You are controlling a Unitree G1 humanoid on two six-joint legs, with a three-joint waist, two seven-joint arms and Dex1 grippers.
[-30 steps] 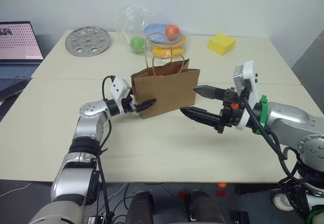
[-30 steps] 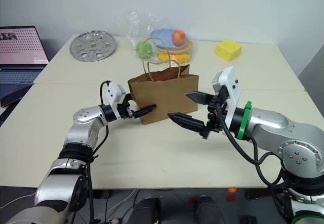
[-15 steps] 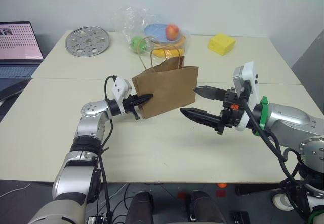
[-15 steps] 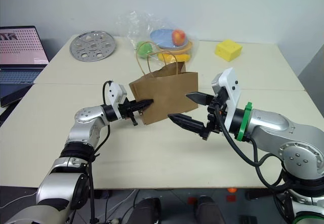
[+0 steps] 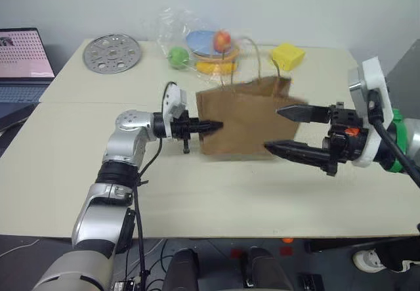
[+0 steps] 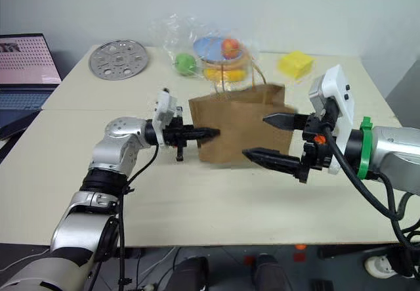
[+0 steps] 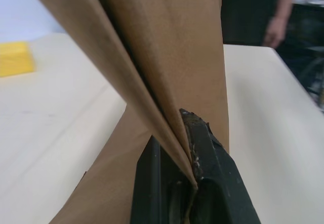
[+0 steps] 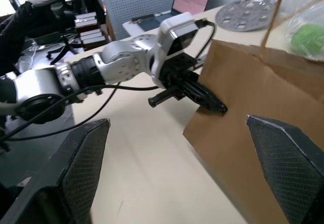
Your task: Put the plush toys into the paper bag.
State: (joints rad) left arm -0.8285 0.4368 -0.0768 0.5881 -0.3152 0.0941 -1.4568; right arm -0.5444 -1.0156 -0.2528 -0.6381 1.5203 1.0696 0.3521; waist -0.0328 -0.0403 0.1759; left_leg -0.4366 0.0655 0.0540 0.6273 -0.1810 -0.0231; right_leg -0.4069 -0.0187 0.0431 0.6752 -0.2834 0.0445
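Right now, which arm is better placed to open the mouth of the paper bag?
The right one, probably. The right claw is open and free beside the paper bag, while the left claw is shut on the bag's side edge, holding it.

A pale cream bench stood against a plain light wall, a seam running across its top. An open laptop sat at its left edge. Beyond it stood a perforated panel and stacked books
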